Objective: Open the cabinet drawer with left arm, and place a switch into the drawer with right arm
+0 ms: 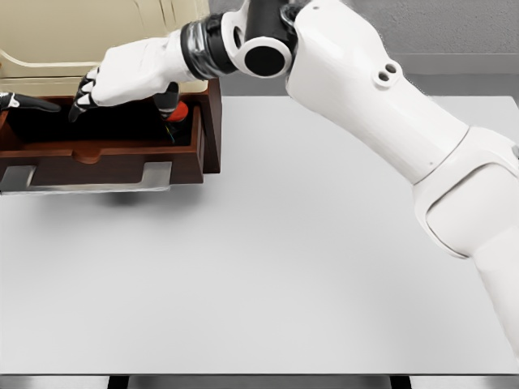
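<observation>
The brown wooden drawer (113, 158) of the cream cabinet (73, 36) stands pulled out at the upper left, its silver handle (89, 178) facing me. The switch (179, 112), red and black, lies at the right end of the drawer's dark inside. My right hand (101, 87) hovers over the drawer with its fingers stretched out to the left, open; its dark thumb (166, 100) points down right beside the switch. A dark part with a white tip (20, 101) at the left edge over the drawer looks like my left hand; most of it is out of frame.
The white table (268, 267) spreads out in front of the cabinet. My right arm (365, 105) crosses the upper part of the view from the right edge. A grey wall runs behind the table.
</observation>
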### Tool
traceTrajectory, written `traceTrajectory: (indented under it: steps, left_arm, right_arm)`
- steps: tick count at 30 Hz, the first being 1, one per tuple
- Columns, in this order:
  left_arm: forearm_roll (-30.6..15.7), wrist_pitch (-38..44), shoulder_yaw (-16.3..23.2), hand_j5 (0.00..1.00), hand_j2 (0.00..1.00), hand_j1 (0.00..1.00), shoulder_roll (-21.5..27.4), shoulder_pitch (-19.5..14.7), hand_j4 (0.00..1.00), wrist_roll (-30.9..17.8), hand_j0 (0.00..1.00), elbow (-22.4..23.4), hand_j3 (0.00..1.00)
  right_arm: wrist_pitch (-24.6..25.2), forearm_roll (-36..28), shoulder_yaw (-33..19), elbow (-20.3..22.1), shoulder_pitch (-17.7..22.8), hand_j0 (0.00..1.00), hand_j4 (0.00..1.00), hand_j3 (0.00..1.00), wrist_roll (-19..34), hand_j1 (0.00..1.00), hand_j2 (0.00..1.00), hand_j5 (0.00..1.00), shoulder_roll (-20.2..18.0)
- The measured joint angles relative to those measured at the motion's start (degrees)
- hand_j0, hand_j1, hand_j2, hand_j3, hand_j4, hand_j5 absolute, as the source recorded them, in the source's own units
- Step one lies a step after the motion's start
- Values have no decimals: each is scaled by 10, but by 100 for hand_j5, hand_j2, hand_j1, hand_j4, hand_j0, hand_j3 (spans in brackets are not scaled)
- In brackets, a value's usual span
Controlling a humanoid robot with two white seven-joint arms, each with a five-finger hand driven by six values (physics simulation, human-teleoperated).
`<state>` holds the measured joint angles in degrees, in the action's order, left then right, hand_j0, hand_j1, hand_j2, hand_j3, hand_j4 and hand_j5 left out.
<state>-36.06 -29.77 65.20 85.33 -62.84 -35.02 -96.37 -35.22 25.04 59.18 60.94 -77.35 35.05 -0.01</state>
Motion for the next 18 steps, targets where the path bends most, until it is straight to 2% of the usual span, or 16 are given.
traceTrajectory:
  steps: [2,4,7,10,14,16,18]
  left_arm:
    - [0,-6,0,100,100,100,-1,0,100,0,100,-7,100]
    - [-1,-16,-1,100,100,100,-2,0,100,0,100,-10,100]
    - [-1,-35,-1,100,100,100,-2,0,100,0,100,-19,100]
    - [-1,-46,-2,100,100,100,-2,-1,100,0,100,-28,100]
    - [-1,-52,-3,100,100,100,-19,-3,100,0,100,-42,100]
    - [0,-53,-4,100,100,100,-43,-5,100,0,100,-44,100]
    - [3,-53,-4,100,100,100,-72,-5,100,0,100,-45,100]
  right_arm:
    - [0,-1,-10,82,18,100,100,100,0,100,100,100,-22]
    - [0,-1,-35,166,48,100,100,100,0,100,100,100,-72]
    - [1,-3,-94,231,120,100,100,100,0,100,100,100,-167]
    - [0,-6,-162,255,173,100,100,100,0,100,100,100,-248]
    - [0,-19,-223,265,270,100,100,100,0,100,100,100,-338]
    - [0,-31,-246,265,302,100,100,100,0,100,100,100,-377]
    - [0,-40,-258,264,307,100,100,100,0,100,100,100,-407]
